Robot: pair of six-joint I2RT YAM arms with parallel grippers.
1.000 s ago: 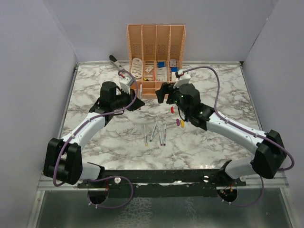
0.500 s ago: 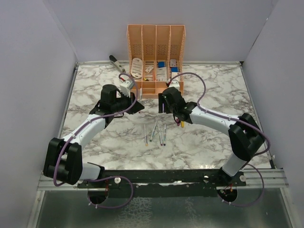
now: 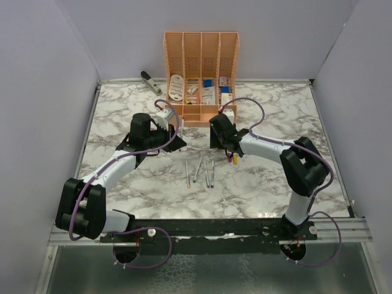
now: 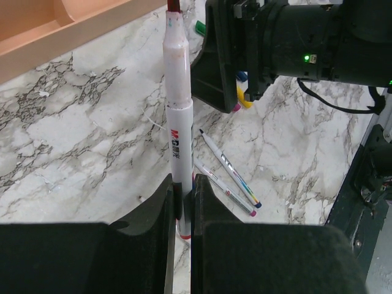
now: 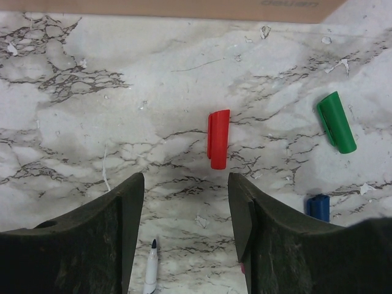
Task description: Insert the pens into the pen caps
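My left gripper [image 4: 182,187] is shut on a white pen [image 4: 174,122] with a red tip that points away toward the organiser. My right gripper [image 5: 185,184] hangs open above the marble top, and the red cap [image 5: 218,139] lies just beyond its fingertips, not between them. To that cap's right lie a green cap [image 5: 336,122] and a blue cap [image 5: 318,207]. Several loose pens [image 3: 199,171] lie together mid-table, with purple [image 3: 229,158] and yellow caps [image 3: 234,158] beside them. In the top view the two grippers, left [image 3: 174,138] and right [image 3: 215,131], face each other.
The orange organiser [image 3: 201,67] stands at the back centre, close behind both grippers. A grey stapler [image 3: 149,81] lies at the back left. Grey walls close in the table on three sides. The right arm's black wrist [image 4: 294,43] fills the left wrist view's upper right.
The right arm has swung left and folded at the elbow, bringing its gripper over the red cap, with its jaws narrower than before. The left arm has barely moved and still holds the pen.
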